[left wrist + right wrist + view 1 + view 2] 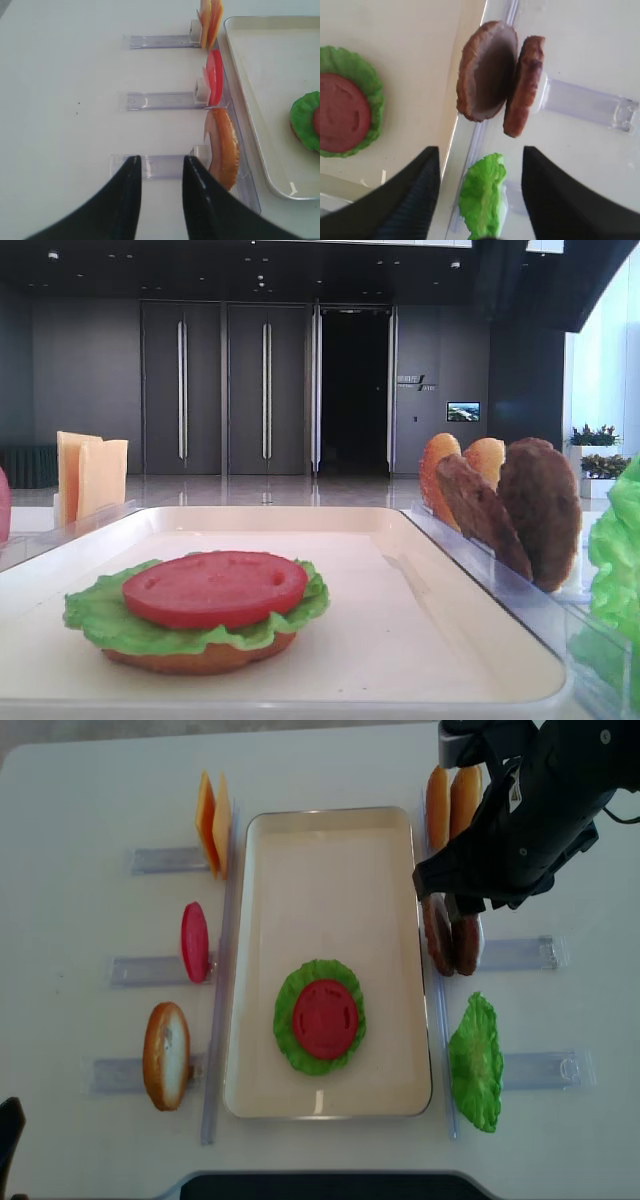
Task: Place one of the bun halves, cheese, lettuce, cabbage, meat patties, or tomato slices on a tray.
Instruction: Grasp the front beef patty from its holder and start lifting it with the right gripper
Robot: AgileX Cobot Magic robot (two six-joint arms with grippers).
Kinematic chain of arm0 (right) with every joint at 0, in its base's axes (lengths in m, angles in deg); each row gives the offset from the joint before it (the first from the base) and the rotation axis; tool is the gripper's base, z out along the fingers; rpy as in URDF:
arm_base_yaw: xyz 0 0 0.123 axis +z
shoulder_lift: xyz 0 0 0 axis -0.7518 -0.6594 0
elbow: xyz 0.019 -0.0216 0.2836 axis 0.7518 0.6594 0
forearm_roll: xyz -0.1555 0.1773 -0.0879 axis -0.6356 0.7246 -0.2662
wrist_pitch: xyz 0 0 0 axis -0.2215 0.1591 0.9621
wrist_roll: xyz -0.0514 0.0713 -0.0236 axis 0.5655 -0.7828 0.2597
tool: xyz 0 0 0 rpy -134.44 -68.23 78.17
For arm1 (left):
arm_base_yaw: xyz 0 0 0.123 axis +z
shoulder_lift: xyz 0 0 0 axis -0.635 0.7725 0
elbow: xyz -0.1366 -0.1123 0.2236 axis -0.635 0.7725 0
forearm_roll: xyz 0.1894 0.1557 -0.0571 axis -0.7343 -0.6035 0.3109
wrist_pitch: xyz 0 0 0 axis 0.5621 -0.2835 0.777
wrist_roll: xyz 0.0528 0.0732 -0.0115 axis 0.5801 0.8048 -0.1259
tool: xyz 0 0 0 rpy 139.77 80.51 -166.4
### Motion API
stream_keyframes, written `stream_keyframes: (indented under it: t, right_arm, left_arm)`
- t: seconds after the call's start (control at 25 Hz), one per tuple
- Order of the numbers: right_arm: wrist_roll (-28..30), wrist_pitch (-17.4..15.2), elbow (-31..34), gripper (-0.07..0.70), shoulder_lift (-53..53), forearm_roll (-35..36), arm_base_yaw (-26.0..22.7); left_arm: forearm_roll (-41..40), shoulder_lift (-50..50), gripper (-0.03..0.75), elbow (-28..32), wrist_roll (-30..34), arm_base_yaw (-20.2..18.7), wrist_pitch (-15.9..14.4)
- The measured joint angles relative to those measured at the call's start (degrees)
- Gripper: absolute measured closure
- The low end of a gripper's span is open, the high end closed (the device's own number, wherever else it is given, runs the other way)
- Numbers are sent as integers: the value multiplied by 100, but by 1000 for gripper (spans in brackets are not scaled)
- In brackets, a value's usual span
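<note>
While we look down on the table, we place everything against the tray (pixel 250 920).

Tray: cream-white, in the middle, carrying a bun half (pixel 200 657) topped with a lettuce leaf (pixel 290 1015) and a tomato slice (pixel 325 1018).
Meat patties (pixel 450 942): two, upright on edge in a clear rack (pixel 520 953) just off the tray's right rim.
Right gripper (pixel 480 200): above the patties; we see its black fingers (pixel 410 200) spread wide with nothing between them.
Left gripper (pixel 159 200): over the table to the left of the tray, fingers parted, holding nothing.
Right of tray: two bun halves (pixel 450 800) at the far end, spare lettuce (pixel 475 1062) at the near end.
Left of tray: cheese slices (pixel 212 820) far, a tomato slice (pixel 194 942) in the middle, a bun half (pixel 166 1055) near.
</note>
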Motion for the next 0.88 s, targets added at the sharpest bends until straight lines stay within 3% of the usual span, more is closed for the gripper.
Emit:
stream_keyframes:
  t: [0.36, 0.88]
  right_arm:
    - [-471, 705, -21, 178, 0, 326, 0]
    - [-748, 734, -36, 176, -426, 326, 0]
  left_arm:
    - [0, 0, 496, 0, 0, 0, 0]
    - [0, 0, 496, 0, 0, 0, 0]
